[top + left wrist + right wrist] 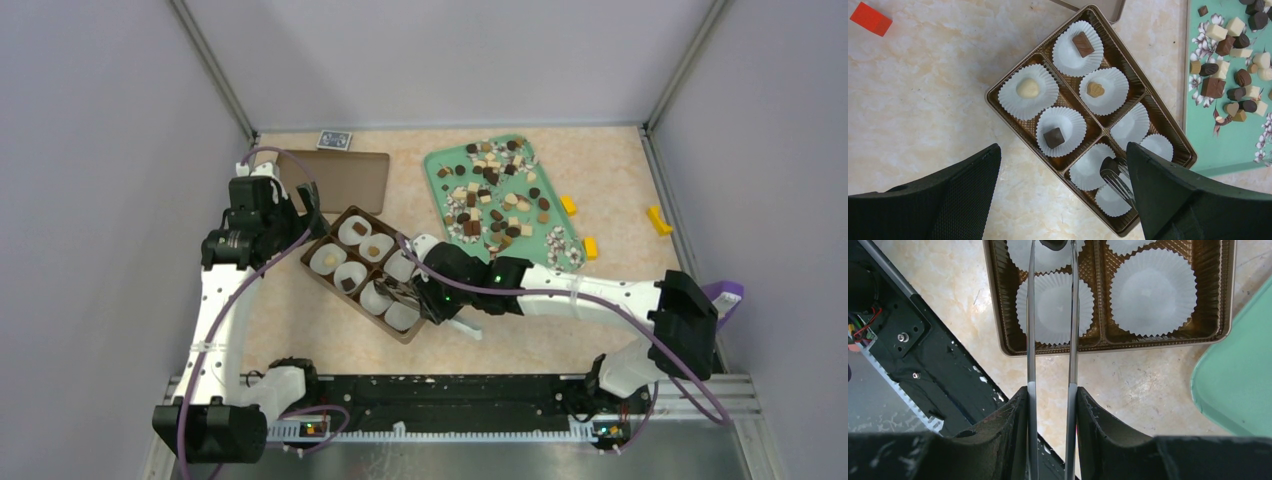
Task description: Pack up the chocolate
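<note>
Nearest, the right gripper (1052, 395) clamps metal tweezers (1030, 315). The left wrist view shows their tips pinching a dark chocolate (1108, 164), seemingly above an empty paper cup (1088, 167). The left gripper (1063, 150) hangs wide open by the box (1128, 52). Loose chocolates (500, 200) fill the far-right green tray (432, 160).

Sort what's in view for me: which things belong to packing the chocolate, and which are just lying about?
Job: gold box, its paper cups, loose chocolate on the green tray, tweezers in the right gripper, dark piece they hold, brown lid.
Lying about: yellow blocks, blue patterned card, red block.
</note>
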`<action>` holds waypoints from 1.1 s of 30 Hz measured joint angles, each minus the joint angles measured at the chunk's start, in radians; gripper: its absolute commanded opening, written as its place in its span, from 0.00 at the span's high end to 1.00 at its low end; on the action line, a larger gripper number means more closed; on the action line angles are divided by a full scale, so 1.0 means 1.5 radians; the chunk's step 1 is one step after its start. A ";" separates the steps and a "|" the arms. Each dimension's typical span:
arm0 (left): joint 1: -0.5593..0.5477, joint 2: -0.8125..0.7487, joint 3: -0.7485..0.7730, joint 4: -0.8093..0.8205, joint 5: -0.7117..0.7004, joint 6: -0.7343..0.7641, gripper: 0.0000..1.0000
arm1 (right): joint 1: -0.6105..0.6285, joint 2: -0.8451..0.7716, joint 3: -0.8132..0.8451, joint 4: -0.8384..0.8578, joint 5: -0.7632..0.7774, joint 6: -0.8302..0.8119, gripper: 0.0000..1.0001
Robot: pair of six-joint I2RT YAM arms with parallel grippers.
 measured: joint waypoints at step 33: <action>0.000 0.000 0.000 -0.001 -0.018 0.018 0.01 | 0.000 0.020 -0.007 0.010 0.000 -0.001 0.62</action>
